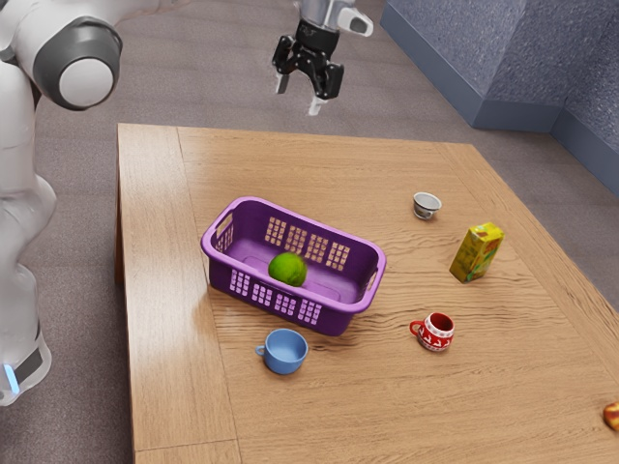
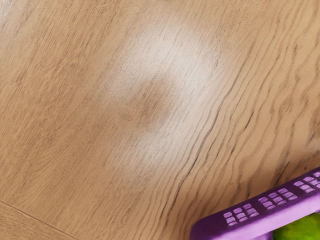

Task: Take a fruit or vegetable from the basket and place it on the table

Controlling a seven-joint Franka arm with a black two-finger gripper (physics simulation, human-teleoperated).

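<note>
Hovering high above the table [image 1: 169, 319] with fingers [image 1: 316, 104] spread wide, gripping nothing. Can see the green fruit [image 1: 287, 269] inside the purple basket [image 1: 334, 320], nearer the table's edge at the exterior view's left; also the blue cup [image 1: 284, 354] just beside the basket and the yellow carton [image 1: 476, 253] toward the opposite edge.

One basket [image 1: 232, 270] holds one green fruit [image 1: 287, 270]; outside the basket are two mugs [image 1: 285, 352], one small bowl [image 1: 427, 205], one carton [image 1: 476, 253] and one partly visible reddish thing [image 1: 612, 417].
</note>
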